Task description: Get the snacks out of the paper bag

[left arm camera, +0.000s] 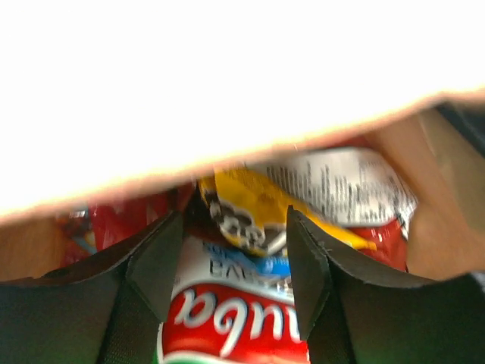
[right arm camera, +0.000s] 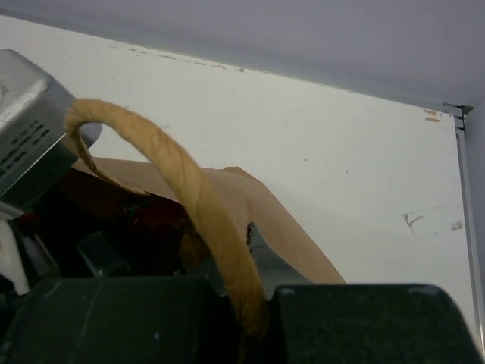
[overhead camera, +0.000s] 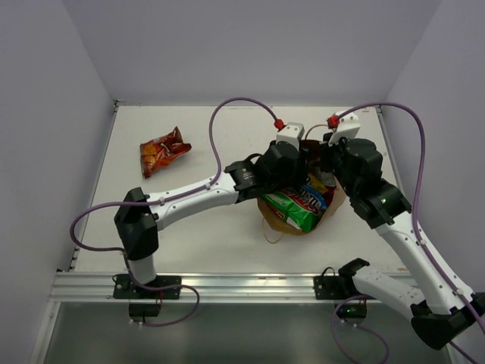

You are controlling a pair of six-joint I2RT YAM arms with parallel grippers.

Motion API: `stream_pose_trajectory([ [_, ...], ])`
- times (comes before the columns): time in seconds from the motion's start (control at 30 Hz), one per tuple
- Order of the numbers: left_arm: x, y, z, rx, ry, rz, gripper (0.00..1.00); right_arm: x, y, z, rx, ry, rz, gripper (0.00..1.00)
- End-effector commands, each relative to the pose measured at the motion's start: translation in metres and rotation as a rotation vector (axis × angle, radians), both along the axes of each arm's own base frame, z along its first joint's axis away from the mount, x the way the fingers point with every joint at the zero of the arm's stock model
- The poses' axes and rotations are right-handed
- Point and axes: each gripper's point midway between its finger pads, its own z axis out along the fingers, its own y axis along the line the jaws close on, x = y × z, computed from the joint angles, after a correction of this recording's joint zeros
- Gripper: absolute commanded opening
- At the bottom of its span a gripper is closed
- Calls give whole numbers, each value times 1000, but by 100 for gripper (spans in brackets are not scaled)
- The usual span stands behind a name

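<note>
Brown twisted handle (right arm camera: 189, 189) is pinched by the right fingers (right arm camera: 348, 326); left fingers (left arm camera: 155, 273) are spread over a yellow candy pack (left arm camera: 242, 205) inside the paper bag (overhead camera: 274, 218), on a white tabletop (overhead camera: 197, 227).

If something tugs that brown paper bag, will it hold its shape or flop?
Probably floppy: the paper bag lies slumped, mouth gaping. Likely light, holding thin packets like the green-white chip bag, so it may slide. The right tool seems to pinch its twisted handle, which should steady it.
</note>
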Motion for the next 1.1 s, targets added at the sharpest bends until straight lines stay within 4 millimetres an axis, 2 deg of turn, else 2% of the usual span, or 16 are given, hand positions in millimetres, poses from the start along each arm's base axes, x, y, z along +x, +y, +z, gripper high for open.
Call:
stream_pose_trajectory([
  [0.0,29,-10,28,-108,-44,84,62,-5,0,13,57,-36,-2,0],
  [0.1,36,-19,18,-101,-28,79,57,-5,0,12,56,-35,-2,0],
  [0.2,37,-25,12,-107,-15,67,44,-5,-2,12,54,-39,-7,0],
  [0.23,35,-27,10,-107,-6,54,31,-5,-1,11,55,-39,-7,0],
  [0.33,30,-22,19,-120,-7,46,11,-5,-3,9,48,-38,-15,0],
  [0.43,21,-2,47,-148,-42,53,7,-5,-6,6,37,-37,-26,0],
  [0.57,-5,33,99,-198,-94,10,6,-5,-8,0,23,-30,-36,0],
  [0.63,-19,44,112,-209,-91,-27,6,-5,-11,-1,13,-31,-46,0],
  [0.67,-29,58,127,-216,-101,-40,6,-4,-11,-2,9,-29,-48,0],
  [0.73,-42,70,139,-220,-101,-71,6,-3,-14,-3,-3,-28,-61,0],
  [0.77,-50,86,148,-207,-111,-76,6,-3,-14,-3,-7,-29,-61,0],
  [0.83,-53,106,153,-176,-124,-56,6,-3,-14,-3,-7,-29,-61,0],
  [0.87,-57,126,151,-128,-124,-34,6,-3,-15,-3,-7,-30,-63,0],
  [0.97,-34,187,131,-26,-115,127,2,-4,-17,0,-4,-38,-71,0],
  [1.0,-14,216,122,0,-111,219,2,-4,-16,0,-3,-39,-69,0],
  [1.07,10,256,91,65,-90,336,2,-5,-16,0,-4,-34,-63,0],
])
